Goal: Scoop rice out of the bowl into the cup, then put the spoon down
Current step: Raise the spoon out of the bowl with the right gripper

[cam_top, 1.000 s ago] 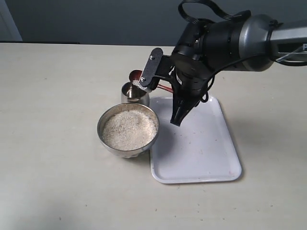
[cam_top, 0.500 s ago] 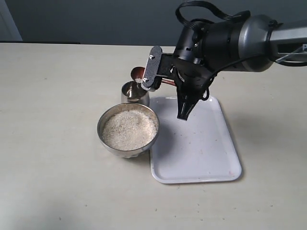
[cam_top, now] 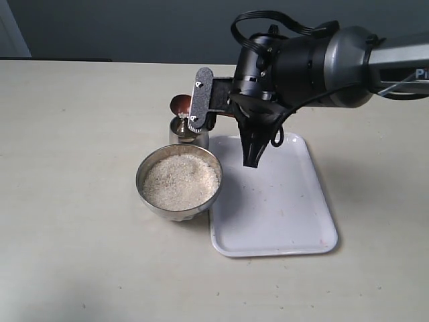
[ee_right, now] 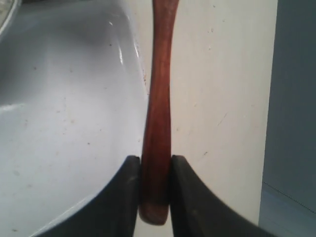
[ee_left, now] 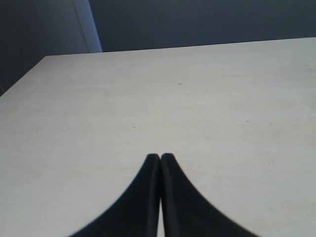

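The steel bowl (cam_top: 151,194) holds white rice (cam_top: 181,181) and sits left of the tray. Just behind it stands the small steel cup (cam_top: 181,136), partly hidden by my right gripper (cam_top: 211,114). That gripper is shut on the handle end of the reddish-brown spoon (ee_right: 158,98), as the right wrist view (ee_right: 155,160) shows. The spoon's round head (cam_top: 179,103) hangs tilted just above the cup's mouth. Whether rice is in the cup cannot be told. My left gripper (ee_left: 161,157) is shut on nothing, above bare table, and is out of the exterior view.
A white tray (cam_top: 275,201) lies right of the bowl and under the right arm, with a few specks on it; the tray's edge (ee_right: 64,123) runs beside the spoon handle. Pale tabletop (cam_top: 74,168) spreads to the left and front.
The right gripper has rolled and shifted left, carrying the spoon head leftward over the cup and tipping it. Bowl, cup and tray have not moved.
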Available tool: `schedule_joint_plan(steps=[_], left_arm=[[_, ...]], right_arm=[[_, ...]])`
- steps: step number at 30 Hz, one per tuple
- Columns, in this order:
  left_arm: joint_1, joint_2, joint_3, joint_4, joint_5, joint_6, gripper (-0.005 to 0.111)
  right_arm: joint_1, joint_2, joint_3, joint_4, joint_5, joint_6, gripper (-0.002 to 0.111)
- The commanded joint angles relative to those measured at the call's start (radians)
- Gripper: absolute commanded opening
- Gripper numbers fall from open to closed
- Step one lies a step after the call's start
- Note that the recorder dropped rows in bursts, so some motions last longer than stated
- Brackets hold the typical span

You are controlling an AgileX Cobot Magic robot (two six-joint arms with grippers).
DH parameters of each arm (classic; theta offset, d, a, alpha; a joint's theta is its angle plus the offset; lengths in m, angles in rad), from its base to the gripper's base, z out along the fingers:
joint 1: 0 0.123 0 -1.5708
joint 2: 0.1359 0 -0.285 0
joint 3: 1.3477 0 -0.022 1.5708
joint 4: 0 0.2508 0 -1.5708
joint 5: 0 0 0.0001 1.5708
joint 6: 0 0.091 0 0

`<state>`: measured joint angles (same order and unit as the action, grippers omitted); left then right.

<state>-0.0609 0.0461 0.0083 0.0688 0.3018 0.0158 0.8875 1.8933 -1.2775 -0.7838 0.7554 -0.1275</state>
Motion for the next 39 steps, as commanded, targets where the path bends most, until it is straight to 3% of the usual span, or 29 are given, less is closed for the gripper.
schedule_joint_plan(steps=[1,30,39], left_arm=[[-0.002,0.001,-0.008,0.001,-0.011,-0.006,0.001],[-0.002,0.001,-0.008,0.001,-0.011,-0.006,0.001],[-0.002,0.001,-0.008,0.001,-0.011,-0.006,0.001]], right_arm=[[-0.001,0.001,-0.002,-0.055,-0.005,-0.003,-0.001],[-0.001,0.001,-0.002,-0.197,-0.003,0.036,-0.001],[-0.003,-0.037,-0.002,-0.093,0.135,0.295,-0.001]])
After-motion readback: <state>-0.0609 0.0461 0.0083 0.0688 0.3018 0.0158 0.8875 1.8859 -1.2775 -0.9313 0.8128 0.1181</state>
